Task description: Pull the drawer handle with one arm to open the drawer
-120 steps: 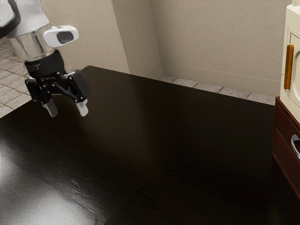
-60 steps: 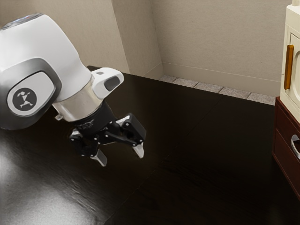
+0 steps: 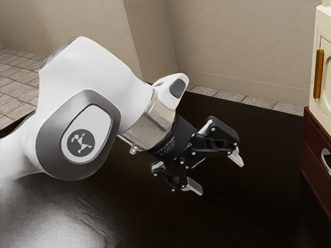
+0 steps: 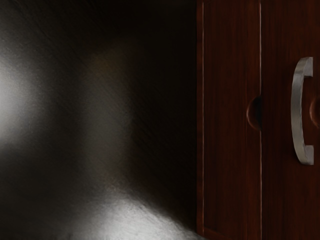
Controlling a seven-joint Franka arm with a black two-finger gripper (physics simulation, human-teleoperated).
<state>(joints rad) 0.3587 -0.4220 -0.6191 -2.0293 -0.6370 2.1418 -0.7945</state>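
My gripper [image 3: 218, 177] is over the dark table in the exterior view, its two fingers spread wide with nothing between them. At the exterior view's right edge stands a red-brown wooden drawer unit [image 3: 314, 150], and its curved silver handle [image 3: 325, 160] is partly cut off there. A gap separates the fingertips from the handle. In the wrist view the drawer front [image 4: 230, 150] faces my hand, with the silver handle [image 4: 298, 110] whole and a dark round notch beside it. The drawer looks closed.
A cream cabinet [image 3: 321, 111] with an orange-brown handle [image 3: 318, 74] sits on top of the drawer unit. The glossy black table [image 3: 269, 206] extends under the arm up to the unit. Behind it are a beige wall and a tiled floor.
The arm has swung from the exterior view's upper left toward its right, bringing my open gripper closer to the drawer unit and tilting it toward that side. The drawer and cabinet have not moved.
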